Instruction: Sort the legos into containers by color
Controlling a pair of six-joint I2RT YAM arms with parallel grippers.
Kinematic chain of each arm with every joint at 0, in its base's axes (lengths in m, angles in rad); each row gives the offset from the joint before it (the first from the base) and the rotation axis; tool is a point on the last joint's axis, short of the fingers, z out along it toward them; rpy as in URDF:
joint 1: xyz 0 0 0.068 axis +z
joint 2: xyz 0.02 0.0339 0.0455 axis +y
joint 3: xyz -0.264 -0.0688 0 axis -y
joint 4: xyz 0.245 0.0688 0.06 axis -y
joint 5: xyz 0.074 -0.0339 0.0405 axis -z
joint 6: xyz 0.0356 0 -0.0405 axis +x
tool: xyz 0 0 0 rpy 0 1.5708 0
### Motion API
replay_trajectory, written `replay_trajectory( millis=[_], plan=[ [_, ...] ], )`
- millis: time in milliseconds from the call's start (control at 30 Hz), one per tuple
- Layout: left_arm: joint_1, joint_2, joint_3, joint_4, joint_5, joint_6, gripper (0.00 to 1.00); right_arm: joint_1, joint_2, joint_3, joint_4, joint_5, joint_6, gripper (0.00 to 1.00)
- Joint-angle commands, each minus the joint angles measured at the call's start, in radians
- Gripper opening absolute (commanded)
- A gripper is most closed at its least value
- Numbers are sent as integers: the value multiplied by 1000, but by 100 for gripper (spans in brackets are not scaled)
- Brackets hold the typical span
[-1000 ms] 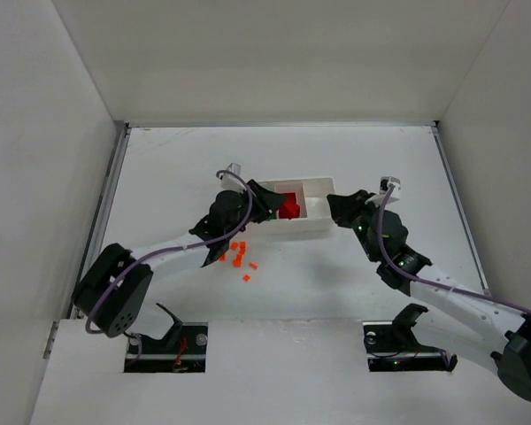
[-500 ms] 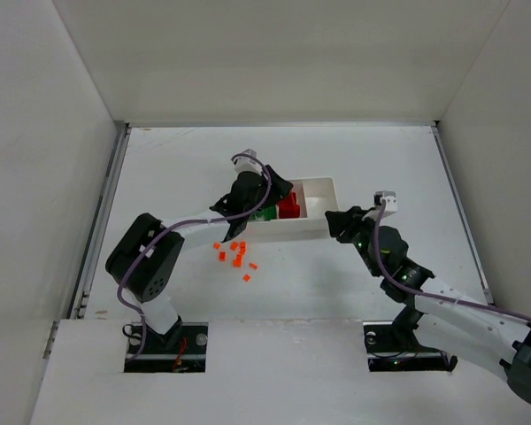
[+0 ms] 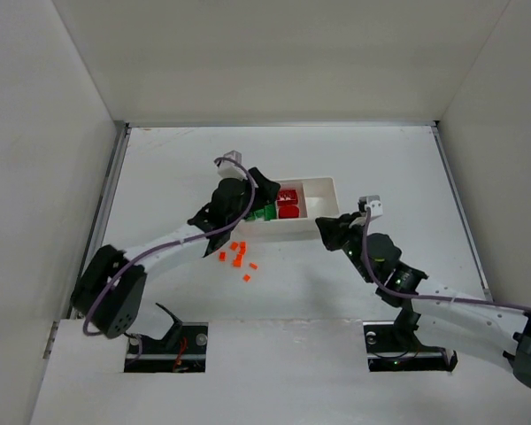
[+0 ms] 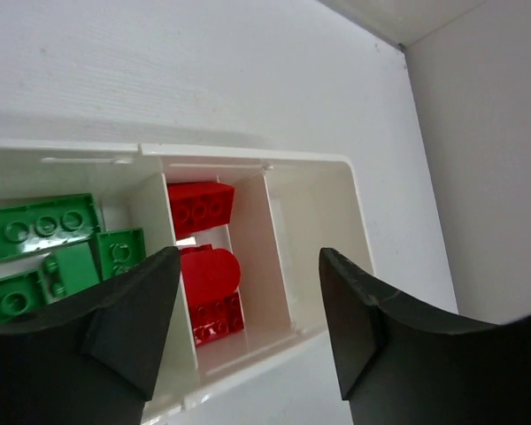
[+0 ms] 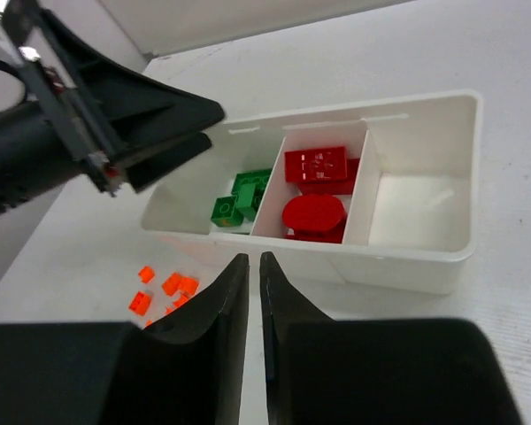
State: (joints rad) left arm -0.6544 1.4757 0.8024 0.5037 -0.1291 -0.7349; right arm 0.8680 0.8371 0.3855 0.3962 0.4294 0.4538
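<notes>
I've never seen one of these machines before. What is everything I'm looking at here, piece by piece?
tray: one, white, three compartments, on the table
green legos: about four, green, left end compartment in the top view
red legos: about three, red, middle compartment
orange bits: about six, orange, loose on the table in front of the tray
table: one, white
left fingers: two, black, spread open above the tray, holding nothing
right fingers: two, black, almost touching, by the tray's near wall, holding nothing
</notes>
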Motion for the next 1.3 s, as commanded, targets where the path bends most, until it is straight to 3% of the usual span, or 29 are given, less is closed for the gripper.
replay_trajectory(
  millis=[0, 133, 233, 333, 467, 533, 667, 833, 900, 1067, 1267],
  plan=[
    [-1, -187, -80, -19, -66, 64, 54, 59, 29, 38, 61, -4, -33, 17],
    [-4, -380, -181, -158, -154, 101, 36, 153, 82, 75, 79, -9, -64, 21],
    [-14, -518, -238, -290, -222, 117, 35, 215, 160, 119, 67, -18, -102, 17],
    [-17, -635, -298, -384, -238, 115, 33, 249, 301, 185, 44, -61, -119, 6],
    [28, -725, -354, -537, -227, 34, 8, 283, 495, 288, 20, -103, -138, 7],
    [32, -727, -367, -570, -216, 32, 3, 305, 571, 331, 15, -103, -162, 15],
    [-15, -738, -407, -558, -253, 42, 9, 311, 686, 410, 9, -119, -205, 31],
    [-38, -741, -433, -539, -339, 80, 44, 269, 784, 504, 13, -168, -253, 48],
    [-40, -715, -433, -544, -342, 81, 47, 257, 801, 497, 51, -176, -260, 49],
    [-17, -645, -456, -516, -334, 68, 41, 254, 810, 426, 116, -167, -189, 48],
    [-61, -502, -445, -482, -343, 26, 53, 254, 720, 392, 107, -144, -184, 46]
  ],
)
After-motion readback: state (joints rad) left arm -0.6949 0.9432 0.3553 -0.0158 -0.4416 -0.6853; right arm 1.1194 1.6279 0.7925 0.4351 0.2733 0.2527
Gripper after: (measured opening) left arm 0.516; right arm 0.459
